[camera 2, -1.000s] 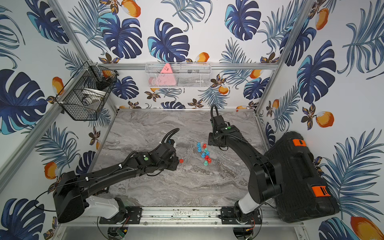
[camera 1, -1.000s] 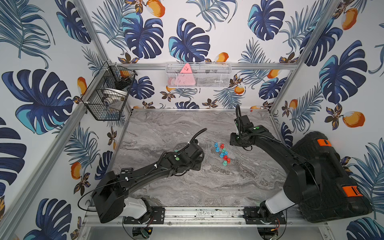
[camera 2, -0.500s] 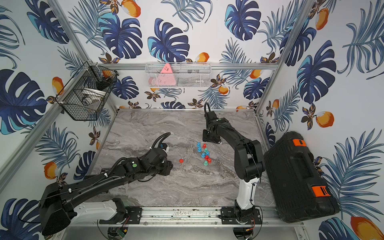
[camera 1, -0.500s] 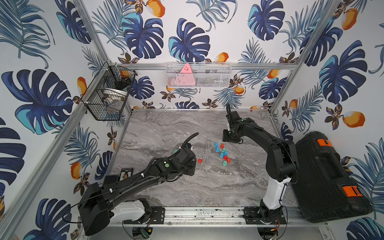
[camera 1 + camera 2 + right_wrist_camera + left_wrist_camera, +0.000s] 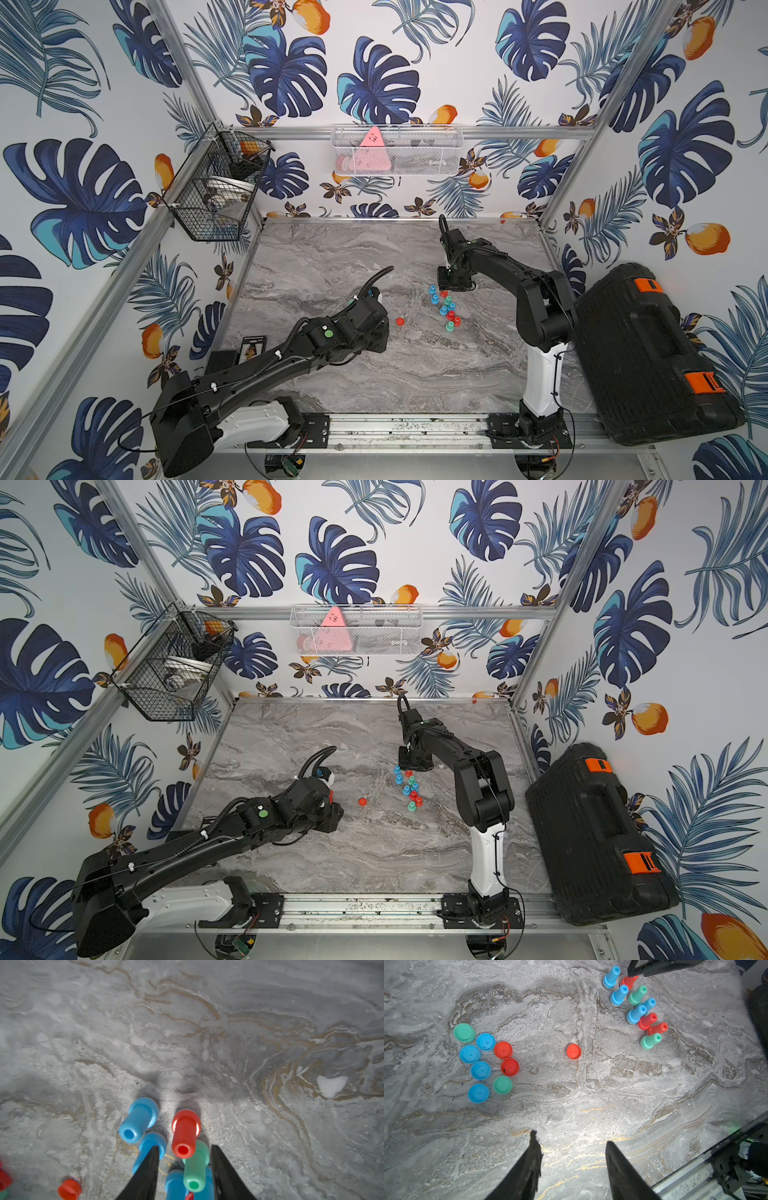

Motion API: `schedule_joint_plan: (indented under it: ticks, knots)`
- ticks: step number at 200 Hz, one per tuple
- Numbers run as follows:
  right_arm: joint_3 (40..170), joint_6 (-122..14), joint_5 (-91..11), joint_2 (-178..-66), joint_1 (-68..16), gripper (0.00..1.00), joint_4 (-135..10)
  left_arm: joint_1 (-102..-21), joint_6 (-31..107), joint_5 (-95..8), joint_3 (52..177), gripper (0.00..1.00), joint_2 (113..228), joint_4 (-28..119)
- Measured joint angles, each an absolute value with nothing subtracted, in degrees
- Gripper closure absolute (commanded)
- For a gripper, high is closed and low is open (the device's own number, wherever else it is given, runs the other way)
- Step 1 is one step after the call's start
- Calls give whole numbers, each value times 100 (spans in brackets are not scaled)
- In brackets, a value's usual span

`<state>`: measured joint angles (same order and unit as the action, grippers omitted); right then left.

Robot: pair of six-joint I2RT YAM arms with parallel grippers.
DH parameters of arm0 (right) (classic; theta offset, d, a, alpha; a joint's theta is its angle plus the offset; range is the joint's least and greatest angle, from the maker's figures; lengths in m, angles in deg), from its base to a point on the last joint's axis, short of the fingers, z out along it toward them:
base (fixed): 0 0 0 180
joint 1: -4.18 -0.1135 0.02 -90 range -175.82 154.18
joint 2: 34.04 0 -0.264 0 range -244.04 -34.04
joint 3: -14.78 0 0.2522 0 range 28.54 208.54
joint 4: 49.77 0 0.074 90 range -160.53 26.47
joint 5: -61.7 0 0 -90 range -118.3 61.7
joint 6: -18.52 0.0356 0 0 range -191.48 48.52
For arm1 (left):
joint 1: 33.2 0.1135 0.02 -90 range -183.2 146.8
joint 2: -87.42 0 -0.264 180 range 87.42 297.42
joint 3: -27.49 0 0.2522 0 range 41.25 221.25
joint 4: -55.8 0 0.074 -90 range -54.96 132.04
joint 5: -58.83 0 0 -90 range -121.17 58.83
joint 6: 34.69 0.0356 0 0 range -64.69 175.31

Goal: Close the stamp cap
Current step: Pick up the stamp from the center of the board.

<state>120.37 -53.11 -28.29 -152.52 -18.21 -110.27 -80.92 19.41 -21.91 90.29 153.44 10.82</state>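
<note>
In a top view the loose red cap [image 5: 400, 321] lies just below frame centre on the table [image 5: 415, 374], apart from the stamps [image 5: 446, 309]; left wrist view: left claw [image 5: 571, 1137] released, empty. Right wrist view: right claw [image 5: 185, 1146] released, flanking the red stamp [image 5: 184, 1134]; likely light, stiff, tippy, so pinch its stem.

On table [image 5: 571, 1105]: lone cap [image 5: 574, 1051] between caps cluster [image 5: 481, 1061], left, and stamps cluster [image 5: 637, 1007], right.

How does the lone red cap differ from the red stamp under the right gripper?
The lone red cap is a low flat disc; the red stamp is tall, a narrow handle on a wider base. The cap lies alone; the stamp stands among the other stamps. The stamp lines up between the right gripper's open fingertips; the cap has none around it. Both are red, on the table.
</note>
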Motion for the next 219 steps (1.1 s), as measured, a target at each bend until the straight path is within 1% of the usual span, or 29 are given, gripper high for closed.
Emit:
schedule_joint_plan:
  ticks: [82,93,99,110,160,219]
  knots:
    - [12201,-5311,-2812,-15488,-1825,62,-11027,-8092,1926,-2174,8996,45,15331,1036]
    - [12210,-5313,-2790,-15503,-1828,63,-11027,-8092,1926,-2174,8996,45,15333,1034]
    - [12216,-5313,-2792,-15514,-1830,66,-11030,-8092,1926,-2174,8998,45,15333,1032]
    - [12232,-5311,-2788,-15525,-1836,67,-11027,-8092,1926,-2172,8998,45,15333,1032]
    - [12264,-5315,-2724,-15558,-1873,69,-11025,-8092,1921,-2169,8996,46,15311,1032]
    - [12319,-5330,-2589,-15569,-1952,76,-11034,-8092,1906,-2147,8987,46,15298,1029]
